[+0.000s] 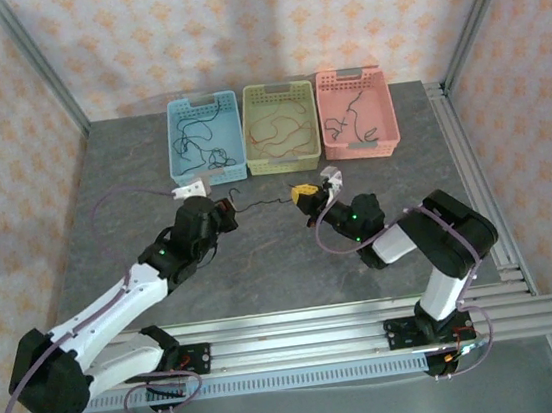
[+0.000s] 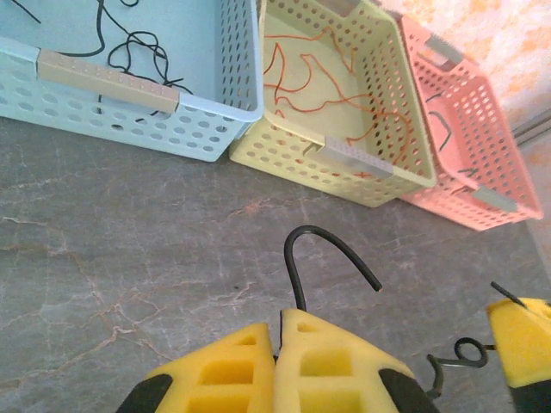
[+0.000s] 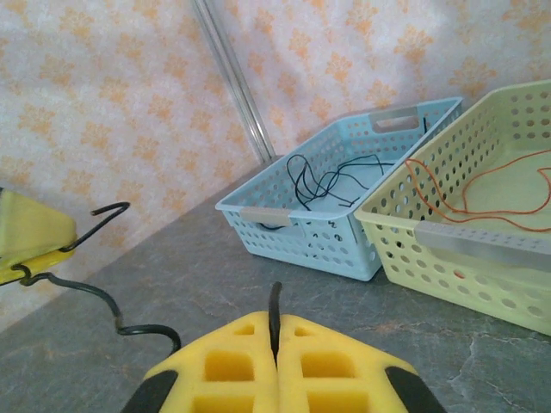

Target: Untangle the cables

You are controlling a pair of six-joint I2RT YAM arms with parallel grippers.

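From above, we see the left pincer (image 1: 232,209) and the right pincer (image 1: 304,194) facing each other over the middle of the counter (image 1: 122,185). One dark cable (image 1: 268,203) is strung between them. Its long axis runs left to right, with one end at each pincer, so neither arm has to reach for it. On the far side stand the blue basket (image 1: 201,101) on the left, the yellow-green basket (image 1: 275,88) in the middle and the pink basket (image 1: 351,74) on the right. They hold black cables (image 1: 197,141), orange-red cables (image 1: 282,130) and a dark strand. We cannot tell whether the cable in hand is black or dark green.

In the left wrist view, the left pincer (image 2: 277,361) has its yellow pads pressed together on the dark cable (image 2: 308,229). The cable rises from between them and hooks over to the right. A small coil leads on towards the right pincer's pad (image 2: 519,337), near the right edge.

In the right wrist view, the right pincer (image 3: 275,357) is likewise clamped on the cable's other end. The dark cable (image 3: 146,329) runs away to the left, slack and wavy, towards the left pincer's pad (image 3: 26,232).

We judge this strand to be free of the others. The coming move turns on the left pincer taking a fresh grip on it. The pink basket is nearer the right arm, the blue one nearer the left.
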